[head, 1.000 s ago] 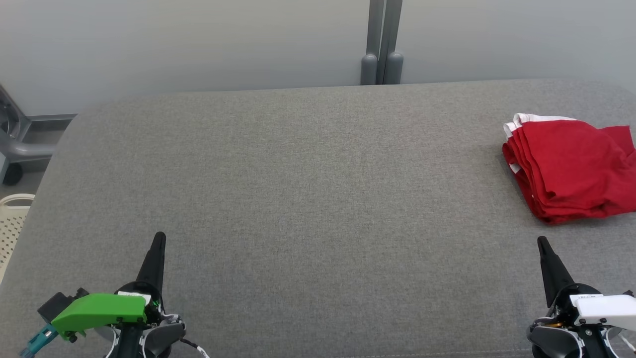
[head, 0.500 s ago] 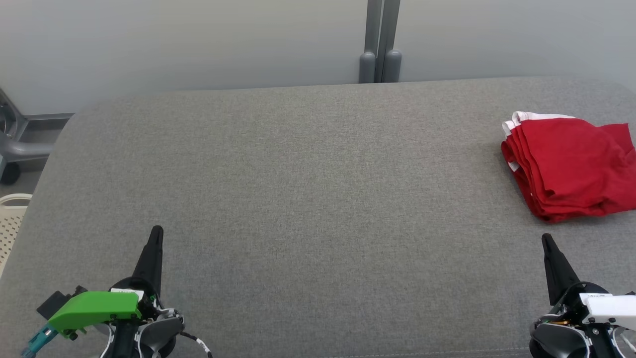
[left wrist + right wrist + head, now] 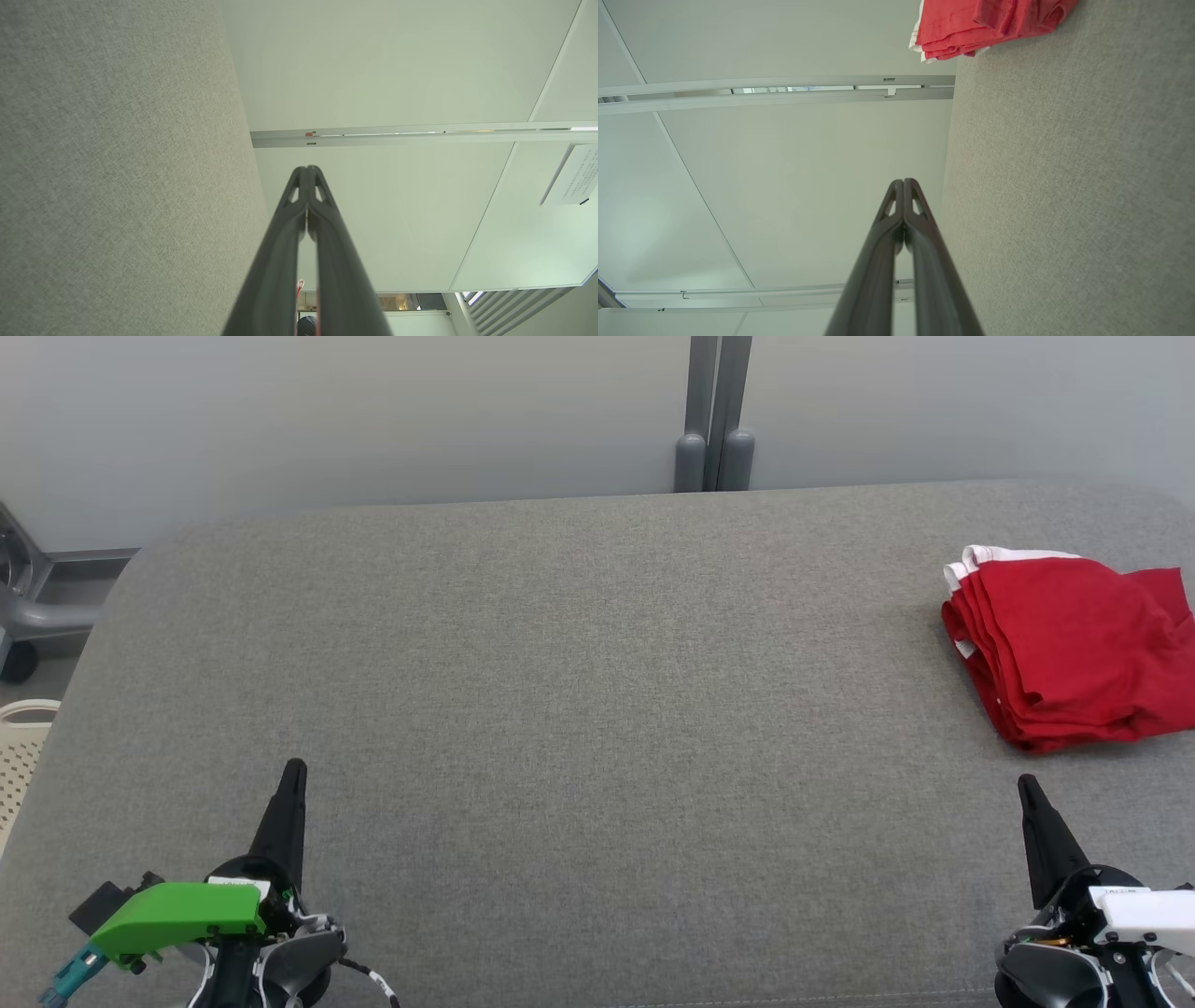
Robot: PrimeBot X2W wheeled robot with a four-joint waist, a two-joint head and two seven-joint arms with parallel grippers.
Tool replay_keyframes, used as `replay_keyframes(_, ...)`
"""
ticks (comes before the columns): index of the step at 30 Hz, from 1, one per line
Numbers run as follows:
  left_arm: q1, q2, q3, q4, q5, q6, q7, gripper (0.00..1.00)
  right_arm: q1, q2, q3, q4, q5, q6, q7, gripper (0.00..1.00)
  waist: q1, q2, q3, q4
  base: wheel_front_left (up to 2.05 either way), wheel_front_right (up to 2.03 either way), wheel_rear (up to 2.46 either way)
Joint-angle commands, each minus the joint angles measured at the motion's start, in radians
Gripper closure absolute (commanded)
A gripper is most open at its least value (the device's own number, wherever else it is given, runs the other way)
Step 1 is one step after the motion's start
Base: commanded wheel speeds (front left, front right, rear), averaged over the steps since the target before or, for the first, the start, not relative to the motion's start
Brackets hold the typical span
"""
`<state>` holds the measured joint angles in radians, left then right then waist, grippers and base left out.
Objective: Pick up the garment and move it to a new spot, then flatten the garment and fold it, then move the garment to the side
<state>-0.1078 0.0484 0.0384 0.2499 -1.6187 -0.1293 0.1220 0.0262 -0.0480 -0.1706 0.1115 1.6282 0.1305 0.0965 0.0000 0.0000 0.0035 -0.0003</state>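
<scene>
The left end effector has tapered black fingers, a green plastic cover and a teal plug; the right end effector has a white cover.

This looks like an office or test room fitted out for robot work, not a home. Well ahead of the left gripper stand plain pale wall panels joined by a grey metal post. In the left wrist view a metal rail crosses the panels beyond the fingertips, with a printed notice stuck up to the right. Beneath the gripper spreads a grey cloth-covered table. To the gripper's left, off the table, are a white perforated basket and a grey wheeled stand.
</scene>
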Motion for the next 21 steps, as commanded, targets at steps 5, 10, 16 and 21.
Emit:
replay_keyframes(5,-0.011,0.000,0.004,-0.003,-0.004,-0.005,0.003,1.00,0.008,-0.004,-0.002,-0.005,0.004,0.000,0.003,1.00,0.0000,0.0000,0.000,0.000,0.00,0.00,0.00)
replay_keyframes(10,-0.011,0.000,0.004,-0.003,-0.004,-0.005,0.003,1.00,0.008,-0.004,-0.002,-0.005,0.004,0.000,0.003,1.00,0.0000,0.0000,0.000,0.000,0.00,0.00,0.00)
replay_keyframes(16,-0.011,0.000,0.004,-0.003,-0.004,-0.005,0.003,1.00,0.008,-0.004,-0.002,-0.005,0.004,0.000,0.003,1.00,0.0000,0.0000,0.000,0.000,0.00,0.00,0.00)
replay_keyframes(21,-0.011,0.000,0.004,-0.003,-0.004,-0.005,0.003,1.00,0.008,-0.004,-0.002,-0.005,0.004,0.000,0.003,1.00,0.0000,0.0000,0.000,0.000,0.00,0.00,0.00)
